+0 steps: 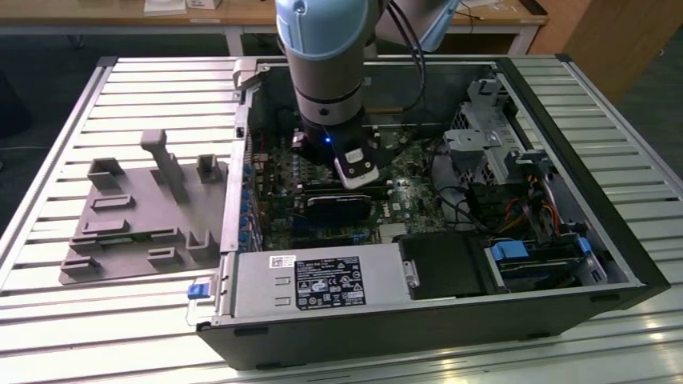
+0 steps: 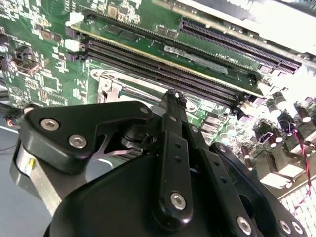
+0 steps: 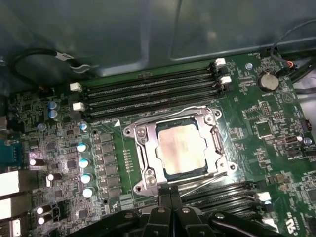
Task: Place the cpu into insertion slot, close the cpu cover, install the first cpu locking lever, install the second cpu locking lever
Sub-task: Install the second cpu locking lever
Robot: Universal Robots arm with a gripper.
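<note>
The gripper (image 3: 170,210) is cut off at the frame edge in the first wrist view; its black fingers sit pressed together, holding nothing. Just beyond the tips, the cpu (image 3: 181,150) (pale silver, flat, square) lies in the insertion slot (image 3: 217,148) under the thin metal cpu cover (image 3: 148,150), on the green motherboard (image 3: 266,123). Levers hard to make out.

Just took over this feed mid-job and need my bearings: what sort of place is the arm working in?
Probably a lab or workshop test bench. An open black desktop computer case lies on a slatted pale metal table, a grey moulded parts fixture sits beside it, and wooden-topped desks stand behind.
</note>
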